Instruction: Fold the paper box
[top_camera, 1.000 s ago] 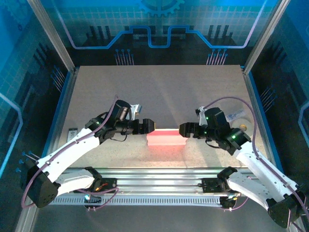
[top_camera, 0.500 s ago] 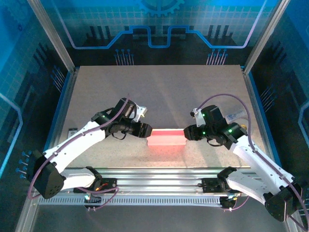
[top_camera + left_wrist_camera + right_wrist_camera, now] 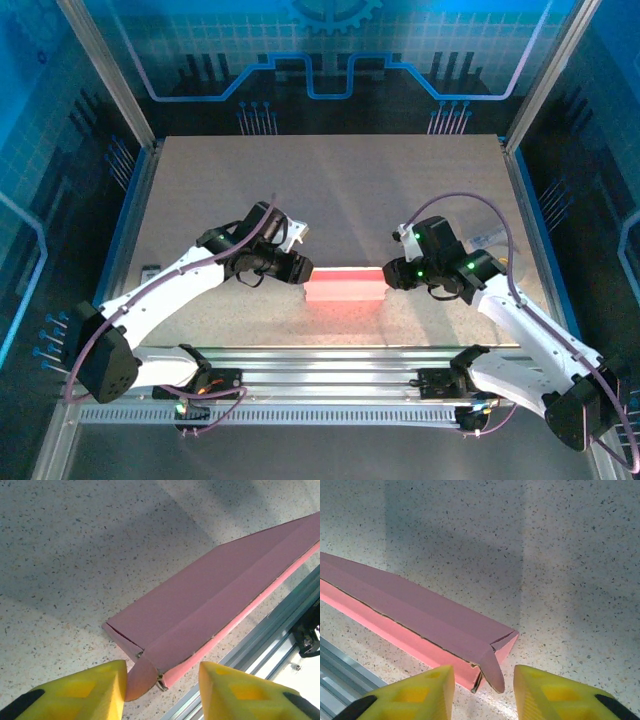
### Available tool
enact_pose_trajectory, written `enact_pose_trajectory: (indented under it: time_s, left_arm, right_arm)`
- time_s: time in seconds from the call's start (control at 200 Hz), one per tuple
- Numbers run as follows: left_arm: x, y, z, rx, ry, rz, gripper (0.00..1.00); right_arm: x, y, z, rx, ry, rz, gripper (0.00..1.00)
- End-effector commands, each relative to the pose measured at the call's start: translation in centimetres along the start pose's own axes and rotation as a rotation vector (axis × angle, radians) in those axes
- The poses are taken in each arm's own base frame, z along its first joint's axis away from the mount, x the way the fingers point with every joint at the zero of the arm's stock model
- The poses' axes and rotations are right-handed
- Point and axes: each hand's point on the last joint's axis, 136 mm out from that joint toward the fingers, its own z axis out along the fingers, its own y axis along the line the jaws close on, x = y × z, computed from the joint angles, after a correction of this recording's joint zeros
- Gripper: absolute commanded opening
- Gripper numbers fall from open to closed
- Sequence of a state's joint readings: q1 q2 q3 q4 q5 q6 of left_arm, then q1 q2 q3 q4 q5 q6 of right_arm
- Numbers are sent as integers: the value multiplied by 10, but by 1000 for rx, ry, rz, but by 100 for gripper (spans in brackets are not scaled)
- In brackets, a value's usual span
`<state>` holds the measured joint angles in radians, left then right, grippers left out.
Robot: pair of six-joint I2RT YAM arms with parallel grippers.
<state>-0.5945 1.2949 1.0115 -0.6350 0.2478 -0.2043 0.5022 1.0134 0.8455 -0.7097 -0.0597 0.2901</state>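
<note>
The speckled tabletop (image 3: 330, 190) carries the paper box (image 3: 345, 285) near its front edge, about midway between the arms. The box lies lengthwise from left to right as a long, low pink shape with its top panel folded down. The left arm (image 3: 170, 290) reaches to the box's left end and the right arm (image 3: 520, 320) to its right end, so the left fingers (image 3: 298, 266) and right fingers (image 3: 392, 272) face each other along its length. Seen from the left wrist, the left fingers (image 3: 85, 692) are spread and grasp nothing. A small rounded left-end tab (image 3: 140, 677) pokes out between them, close beside one finger; whether it touches I cannot tell. From the right wrist, the right fingers (image 3: 415, 692) are likewise parted and empty, with the right-end tab (image 3: 492, 672) drooping between them beside a slightly gaping corner. The body looks formed and the ends unclosed, so the step in hand is probably closing the ends. The next move likely calls for each tab to be pressed inward and tucked, with both ends braced together so the light box does not slide.
</note>
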Motion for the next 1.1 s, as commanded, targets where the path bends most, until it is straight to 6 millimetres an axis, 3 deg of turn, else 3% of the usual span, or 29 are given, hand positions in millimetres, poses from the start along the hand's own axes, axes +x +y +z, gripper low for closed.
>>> enact_pose_trajectory:
  time_s: [0.0, 0.365, 0.791, 1.096]
  left_arm:
    - [-9, -3, -3, 8, -9, -2, 39]
    - [-10, -10, 1, 47, 19, -64, 16]
    - [-9, -11, 3, 60, 7, -132, 12]
    - [-22, -6, -2, 35, -78, -178, 13]
  right_arm:
    - [-8, 0, -5, -1, -13, -5, 34]
    - [-10, 4, -4, -25, -17, 0, 20]
    - [-10, 9, -6, -52, -32, 25, 10]
    - [-9, 10, -4, -33, -50, 24, 7]
